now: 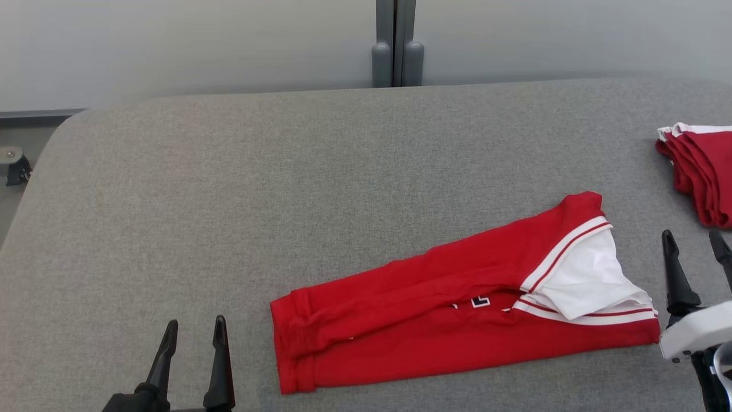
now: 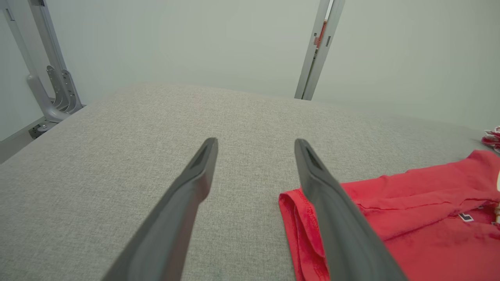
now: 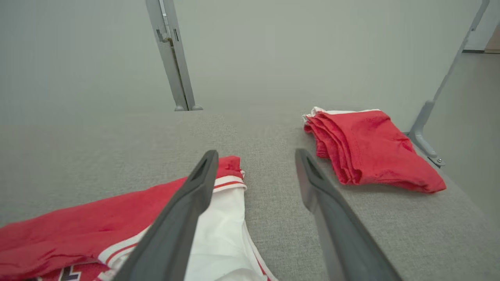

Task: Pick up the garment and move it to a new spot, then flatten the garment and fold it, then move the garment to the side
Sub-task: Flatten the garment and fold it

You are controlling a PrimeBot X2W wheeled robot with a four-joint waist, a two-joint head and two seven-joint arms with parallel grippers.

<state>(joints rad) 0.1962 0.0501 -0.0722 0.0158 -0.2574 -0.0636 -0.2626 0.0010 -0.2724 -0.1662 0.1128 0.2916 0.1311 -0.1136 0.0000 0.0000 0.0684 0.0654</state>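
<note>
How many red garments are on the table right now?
2. One long red garment, partly folded, lies near the front of the grey table, right of centre. A folded red bundle sits at the right edge; its layers may hide more than one piece.

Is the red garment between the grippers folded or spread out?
Folded: the garment lies as a narrow strip, red layers overlapping, hem doubled.

Garment [image 1: 434,320] lies on table [image 1: 229,200]; folded pile [image 1: 700,171] behind it, rightward.
</note>
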